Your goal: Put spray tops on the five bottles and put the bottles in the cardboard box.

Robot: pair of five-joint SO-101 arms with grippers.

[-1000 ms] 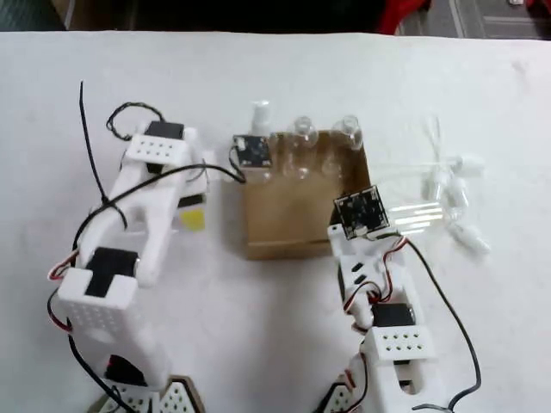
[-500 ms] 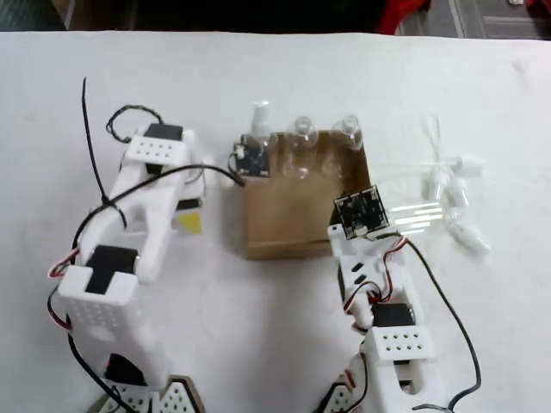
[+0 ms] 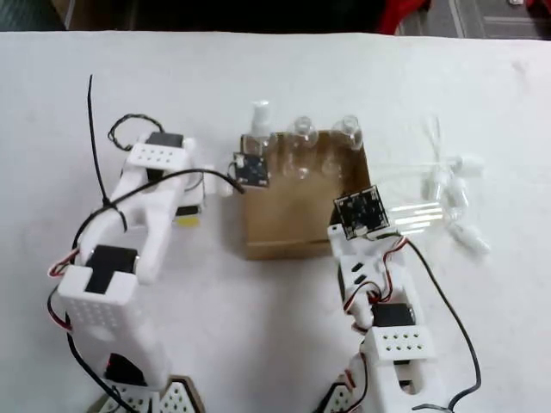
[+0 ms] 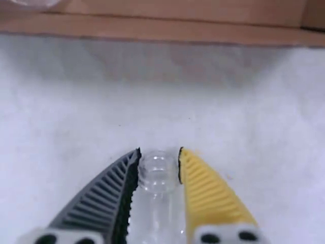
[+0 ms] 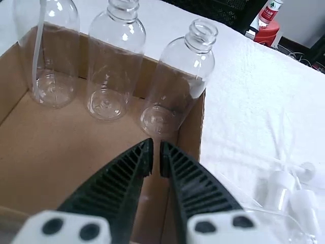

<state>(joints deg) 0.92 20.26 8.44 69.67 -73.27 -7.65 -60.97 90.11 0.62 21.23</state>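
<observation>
1. High view: the cardboard box [image 3: 293, 232] lies on the tabletop [image 3: 284, 77] between your two arms. Three bottles stand in a row against its far wall. The capped bottle [image 3: 261, 120] at one end already carries a spray top, and the other two have open necks. The loose spray tops [image 3: 456, 194] lie close together near the box on the right arm's side, so I think this arm is meant to fetch them. The left arm [image 3: 142, 215] is at the other side of the box.

2. Left wrist view: the left fingers [image 4: 205, 188] are closed on the threaded neck of a clear bottle [image 4: 157, 173]. Its mouth is open, without a top, and it points toward the box wall [image 4: 152, 23], near but apart. I cannot tell if the bottle touches the tabletop. Because the fingers cover the thread, I judge this grip suits carrying more than capping.

3. Right wrist view: the right fingers [image 5: 127, 178] are pressed nearly together with nothing between them. They hover over the box floor, in front of the open bottle [image 5: 177, 81] at the end of the row. You would need to open them before taking a top.
</observation>
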